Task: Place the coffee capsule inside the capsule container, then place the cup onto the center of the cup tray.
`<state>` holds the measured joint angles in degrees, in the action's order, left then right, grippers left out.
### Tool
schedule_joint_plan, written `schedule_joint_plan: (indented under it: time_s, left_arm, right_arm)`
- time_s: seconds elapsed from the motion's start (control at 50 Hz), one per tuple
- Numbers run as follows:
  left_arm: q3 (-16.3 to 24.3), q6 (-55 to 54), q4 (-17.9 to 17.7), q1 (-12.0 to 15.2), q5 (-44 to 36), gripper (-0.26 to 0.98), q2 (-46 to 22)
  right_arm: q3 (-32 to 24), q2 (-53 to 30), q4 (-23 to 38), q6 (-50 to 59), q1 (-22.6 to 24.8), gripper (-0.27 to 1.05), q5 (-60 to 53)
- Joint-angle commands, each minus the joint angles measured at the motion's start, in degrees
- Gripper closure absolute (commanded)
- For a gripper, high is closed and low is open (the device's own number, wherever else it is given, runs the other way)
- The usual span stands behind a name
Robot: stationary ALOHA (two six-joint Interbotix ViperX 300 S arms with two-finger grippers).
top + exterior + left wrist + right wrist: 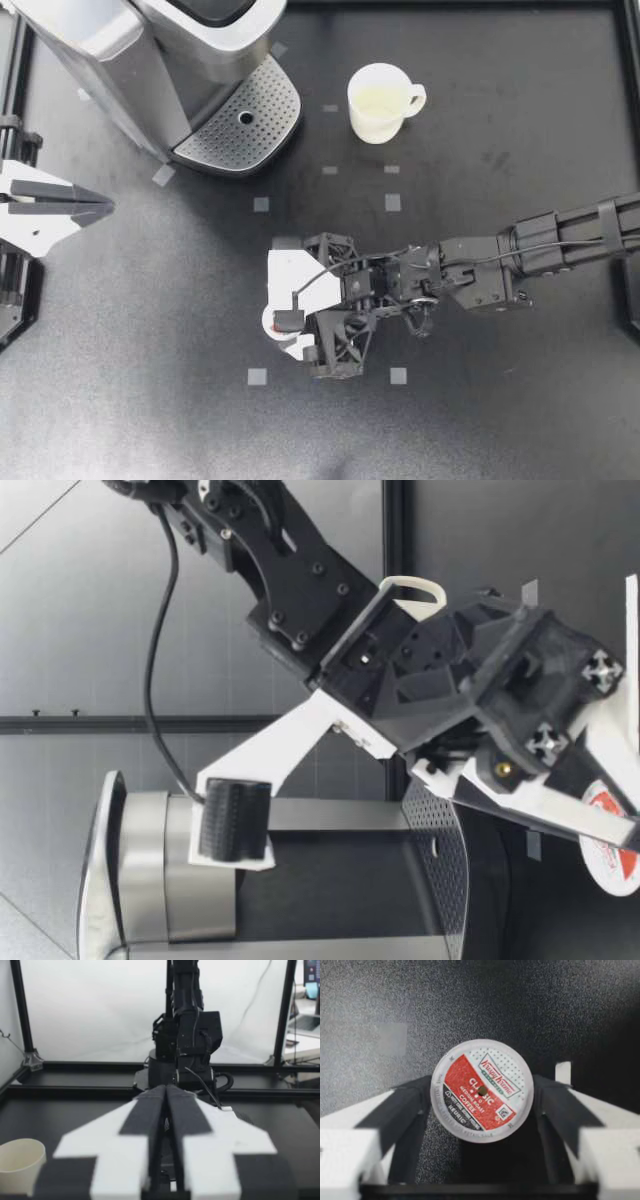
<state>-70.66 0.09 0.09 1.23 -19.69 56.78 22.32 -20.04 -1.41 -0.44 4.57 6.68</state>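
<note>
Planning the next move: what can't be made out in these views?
Top of the coffee machine, so any capsule container there: cut off by the top view's edge.
Body of the coffee capsule: hidden under its own lid in the right wrist view, mostly under my right gripper from above.

My right gripper (pixel 276 322) is down in the middle over the coffee capsule (pixel 268 327), left gripper (pixel 104 207) parked at the edge, cup (pixel 378 103) sitting beside the cup tray (pixel 240 125).
</note>
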Motion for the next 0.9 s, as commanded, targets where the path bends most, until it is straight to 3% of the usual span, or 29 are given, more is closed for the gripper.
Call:
schedule_joint_plan:
  time_s: [0.0,0.22,0.4,0.54,0.88]
  left_arm:
    - [0.62,-0.18,0.0,0.09,-0.26,0.6,-0.09]
    - [0.7,-0.35,0.09,0.09,-0.26,0.6,-0.09]
    - [1.76,-0.7,-0.09,0.09,-0.18,0.6,-1.41]
    - [5.01,-0.62,-0.62,0.7,-0.09,0.6,-6.15]
    - [16.44,-0.7,-3.69,8.0,-0.79,0.6,-20.74]
  right_arm:
    - [-1.32,1.05,0.09,0.09,0.26,0.17,-0.26]
    - [-1.23,1.58,0.09,0.0,0.18,0.31,-0.26]
    - [-0.44,4.48,0.09,0.26,0.18,0.32,1.93]
    - [3.43,10.11,0.09,0.0,0.18,0.31,0.7]
    - [18.37,23.03,-1.32,2.46,0.18,0.31,-16.79]
